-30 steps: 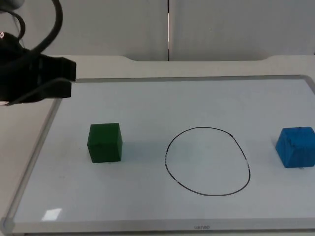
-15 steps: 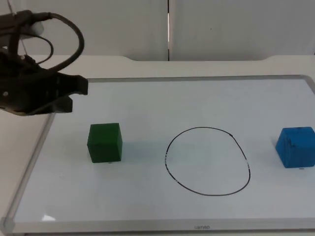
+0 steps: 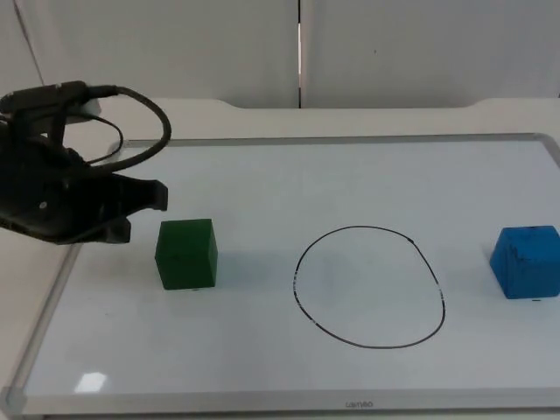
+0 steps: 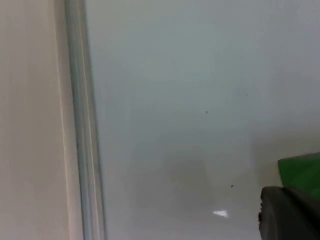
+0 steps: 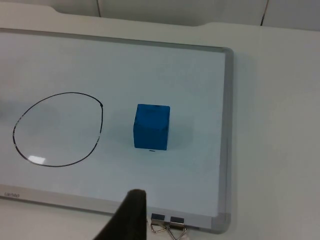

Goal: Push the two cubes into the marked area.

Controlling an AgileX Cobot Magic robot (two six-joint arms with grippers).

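We see the left gripper (image 3: 144, 210) just beside the green cube (image 3: 186, 253), on the side away from the drawn oval (image 3: 369, 287); its fingers are shut. The blue cube (image 3: 526, 261) sits on the whiteboard (image 3: 350, 175), beyond the oval's opposite side.

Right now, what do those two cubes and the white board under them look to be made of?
The green cube and the blue cube look like painted wood or dense foam: matte faces, the blue one scuffed with dark marks. The white board looks like a glossy dry-erase panel in a grey metal frame; it mirrors a light, and binder clips grip its edge.
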